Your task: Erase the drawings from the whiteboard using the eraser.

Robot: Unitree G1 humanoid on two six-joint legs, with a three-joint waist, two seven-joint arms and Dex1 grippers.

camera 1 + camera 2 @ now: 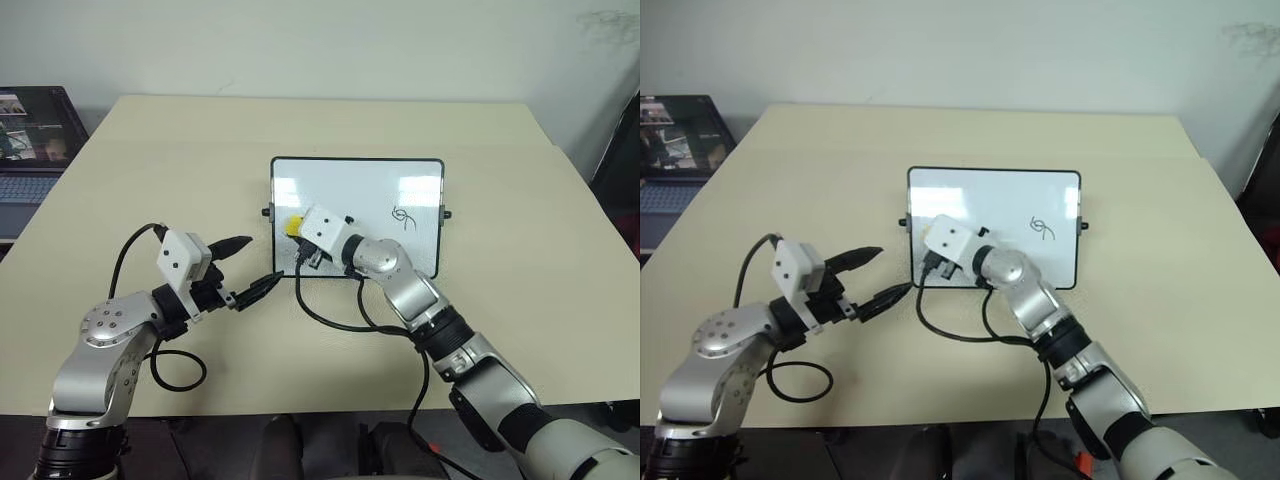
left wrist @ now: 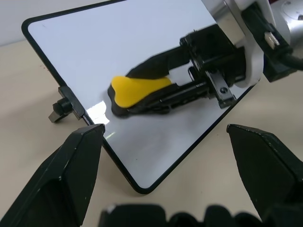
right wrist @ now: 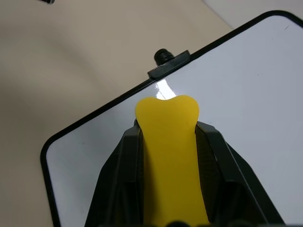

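Whiteboard (image 1: 380, 190) propped up on desk (image 1: 180, 170), middle of top, slightly toward far edge; glossy white, thin black frame, rounded corners, small black knob at each side edge. One looping black drawing (image 1: 403, 217) visible, right half of board, near right frame; a second one not made out, may sit under the arm or be gone, can't tell. Eraser (image 3: 170, 156): small yellow block, waisted shape, dark underside; clamped between right end effector (image 1: 297, 232) fingers, dark face against or just off left part of board, close to left edge and left knob (image 2: 59, 109). Contact with surface looks likely in left wrist view, not certain. Left end effector (image 1: 250, 268) released, fingers spread, empty, hovering just off board's near-left corner, not touching frame. Risks, as judgement: remaining drawing well apart from eraser, on opposite side, so long sweep across needed; board unrestrained, so lateral push from eraser could slide or rotate it on smooth desk, more so with left end effector not bracing. Eraser near left frame, so overshoot could catch the rim or knob and shove the board. Too steep a tilt puts only one eraser edge down, leaving streaks. Right arm cable (image 1: 330, 318) hanging above desk beside near edge, could snag or drag board during sweep.
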